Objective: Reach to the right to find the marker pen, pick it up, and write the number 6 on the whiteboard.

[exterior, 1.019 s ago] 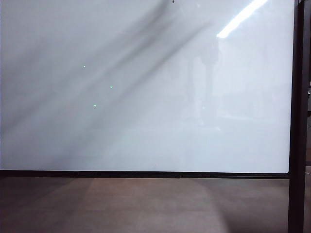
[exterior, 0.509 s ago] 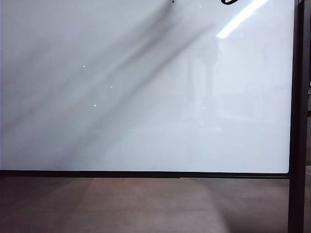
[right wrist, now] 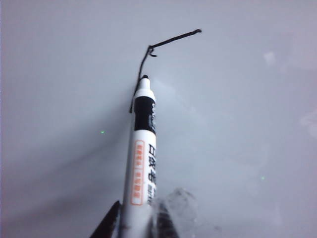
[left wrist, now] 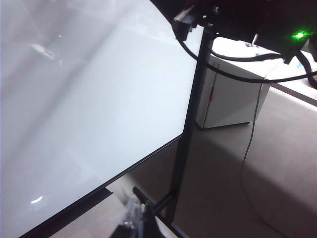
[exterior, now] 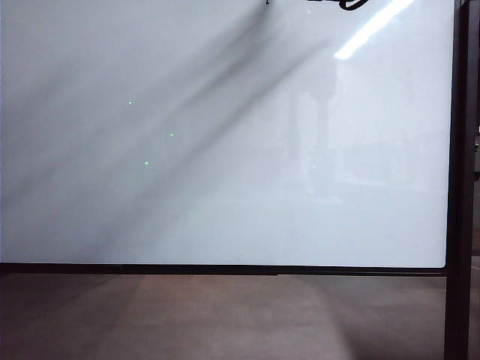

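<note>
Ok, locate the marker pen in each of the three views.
Exterior view: not in it; only ink strokes at the top edge.
Left wrist view: not in it.
Right wrist view: marker pen held in the right claw, tip at the strokes.
Shared landmark: the whiteboard.

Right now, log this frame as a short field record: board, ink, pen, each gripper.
board: whiteboard, upright, black frame, glare strip upper right
ink: partial stroke of the number 6, unfinished; black marks at the exterior view's top edge
pen: marker pen, uncapped, tip at the line
right gripper: right gripper shut on the pen barrel
left gripper: left gripper near the stand, jaw state unclear
</note>
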Tool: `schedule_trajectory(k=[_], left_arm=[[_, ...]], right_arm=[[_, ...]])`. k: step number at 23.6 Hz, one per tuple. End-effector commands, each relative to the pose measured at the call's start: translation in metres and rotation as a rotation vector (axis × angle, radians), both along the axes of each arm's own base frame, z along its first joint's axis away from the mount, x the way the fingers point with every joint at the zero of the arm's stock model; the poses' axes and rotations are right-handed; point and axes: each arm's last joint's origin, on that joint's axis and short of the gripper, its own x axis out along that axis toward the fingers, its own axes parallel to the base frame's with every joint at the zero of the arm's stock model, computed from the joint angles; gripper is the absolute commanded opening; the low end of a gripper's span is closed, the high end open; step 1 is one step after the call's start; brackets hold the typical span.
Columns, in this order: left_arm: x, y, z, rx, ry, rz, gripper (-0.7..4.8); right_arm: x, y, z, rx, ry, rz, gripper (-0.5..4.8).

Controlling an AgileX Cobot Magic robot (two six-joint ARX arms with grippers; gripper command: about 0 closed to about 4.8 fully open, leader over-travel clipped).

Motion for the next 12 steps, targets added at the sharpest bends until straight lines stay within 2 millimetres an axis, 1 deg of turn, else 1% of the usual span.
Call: schedule_trajectory(k=[1, 7, 12], left_arm=[[-0.0006, 0.0005, 0.004, -0.008, -0.021, -0.001, -0.06], [-0.0006, 0.0005, 0.0039, -0.008, -0.02, -0.001, -0.06], [-0.0006, 0.0005, 0.0039, -0.008, -0.02, -0.001, -0.06]], right_arm=[[-0.0003, -0.0035, 0.0045, 0.026, -0.014, -0.069, 0.17], [-0.0015, -0.0058, 0.0038, 0.042, 0.027, -0.121, 0.17], [-0.0061, -0.0086, 0.008, 0.043, 0.04, -0.147, 0.17]])
